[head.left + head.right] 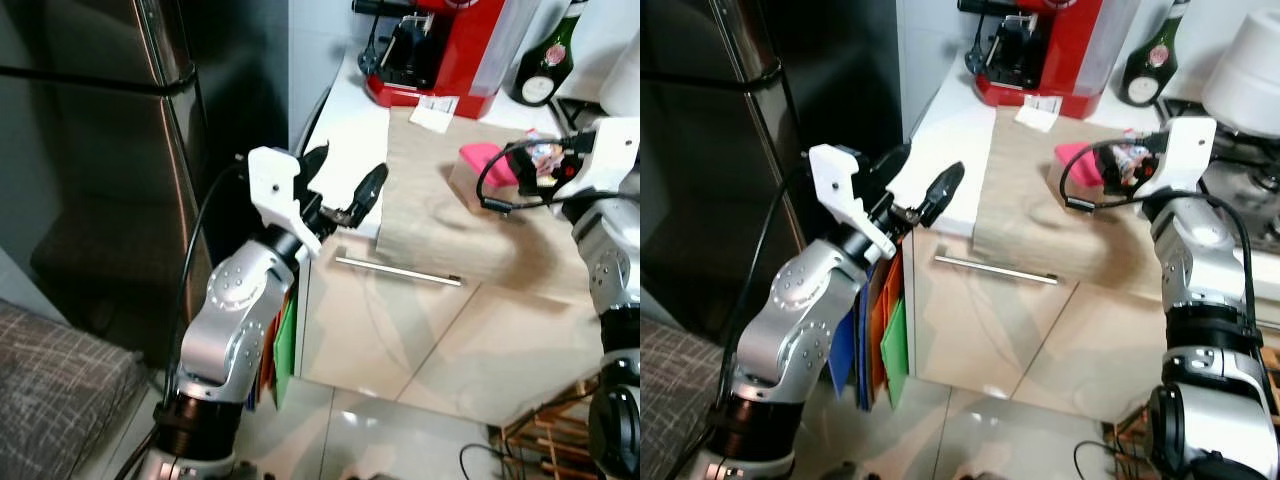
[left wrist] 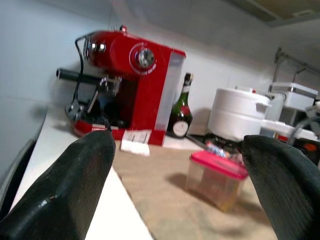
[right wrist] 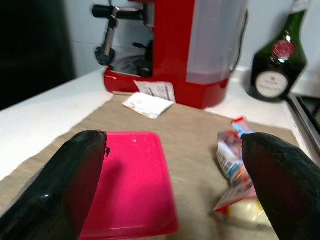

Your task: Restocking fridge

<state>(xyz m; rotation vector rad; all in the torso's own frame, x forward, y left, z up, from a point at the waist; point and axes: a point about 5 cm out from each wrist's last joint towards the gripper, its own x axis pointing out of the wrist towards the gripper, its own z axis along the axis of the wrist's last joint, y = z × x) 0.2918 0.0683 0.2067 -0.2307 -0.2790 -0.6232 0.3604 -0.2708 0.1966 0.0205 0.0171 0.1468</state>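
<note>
A clear container with a pink lid [image 1: 478, 163] stands on the beige mat [image 1: 430, 200] on the counter. My right gripper [image 3: 172, 146] hovers open just above it, one finger over the lid [image 3: 132, 180] and the other over a colourful snack packet [image 3: 231, 156]. My left gripper [image 1: 343, 180] is raised at the counter's left corner, open and holding nothing, pointing across the counter toward the container [image 2: 217, 172]. The dark steel fridge [image 1: 90, 150] stands shut to the left of my left arm.
A red coffee machine [image 1: 430, 45], a green bottle [image 1: 545, 65] and a white cooker [image 1: 1250, 80] line the back of the counter. A paper sachet [image 1: 433, 113] lies by the machine. Below are a drawer handle [image 1: 398, 271], coloured folders [image 1: 885, 330] and a wooden crate [image 1: 545, 440].
</note>
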